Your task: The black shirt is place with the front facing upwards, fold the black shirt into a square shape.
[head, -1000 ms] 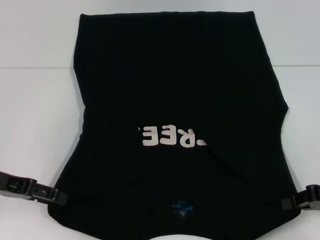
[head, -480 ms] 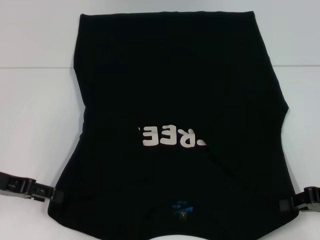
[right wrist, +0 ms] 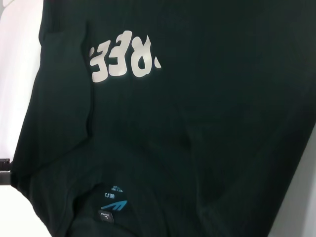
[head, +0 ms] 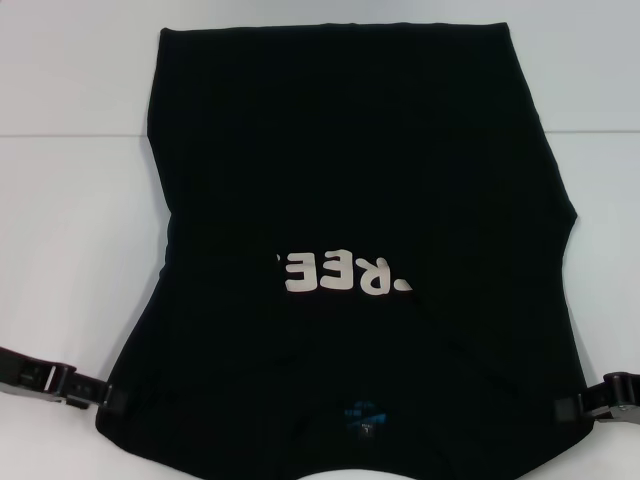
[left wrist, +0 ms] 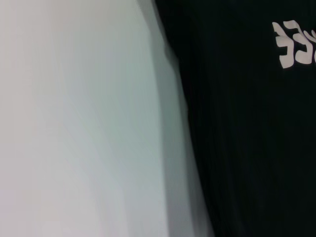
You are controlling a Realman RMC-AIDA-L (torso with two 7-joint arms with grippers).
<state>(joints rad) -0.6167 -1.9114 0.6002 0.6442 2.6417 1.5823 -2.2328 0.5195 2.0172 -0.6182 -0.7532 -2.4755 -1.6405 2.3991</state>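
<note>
The black shirt lies flat on the white table, sleeves folded in, collar end nearest me. Its cream letters read upside down, and the blue neck label sits near the front edge. My left gripper grips the shirt's near left corner, shut on the cloth. At the near right corner, my right gripper holds on the same way. In the right wrist view the black shirt shows with its letters and label. The left wrist view shows the black shirt's side edge.
The white table extends bare to the left of the shirt and past its far hem. A seam line crosses the table at the back.
My left gripper has crept slightly lower at the near left corner. The collar edge and blue label have stayed about where they were.
</note>
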